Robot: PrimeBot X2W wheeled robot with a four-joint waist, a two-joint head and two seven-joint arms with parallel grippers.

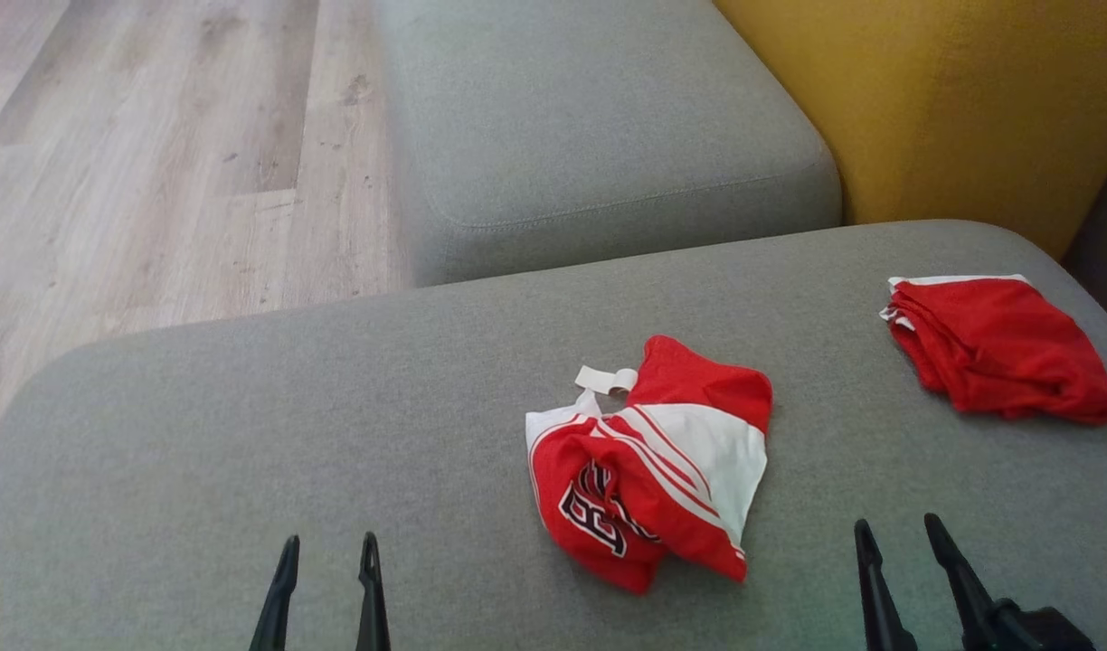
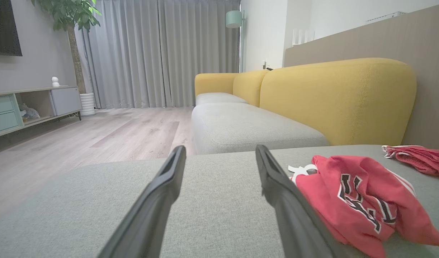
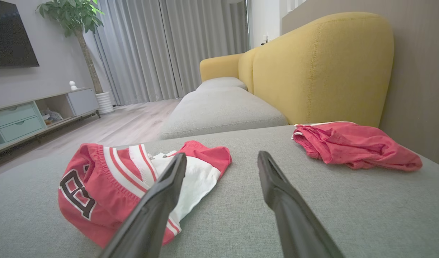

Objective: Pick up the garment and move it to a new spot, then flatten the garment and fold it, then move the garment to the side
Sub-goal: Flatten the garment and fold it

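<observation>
Left jaws, right jaws wide apart.

A pale wood floor (image 2: 115, 136) runs to grey curtains (image 2: 158, 53). Grey sofa cushions (image 2: 241, 129) sit against yellow backrests (image 2: 334, 100) by the wall (image 2: 348, 43).

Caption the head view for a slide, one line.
Left end effector and right end effector open, flanking the crumpled red-and-white garment on the grey cushion; a second red garment lies apart.

Ahead of our left gripper (image 1: 330, 542) we have open grey seat cushion (image 1: 246, 425). The crumpled red-and-white garment (image 1: 648, 461) lies between it and our right gripper (image 1: 896, 523). A folded red garment (image 1: 1001, 348) sits ahead-right of that one.
</observation>
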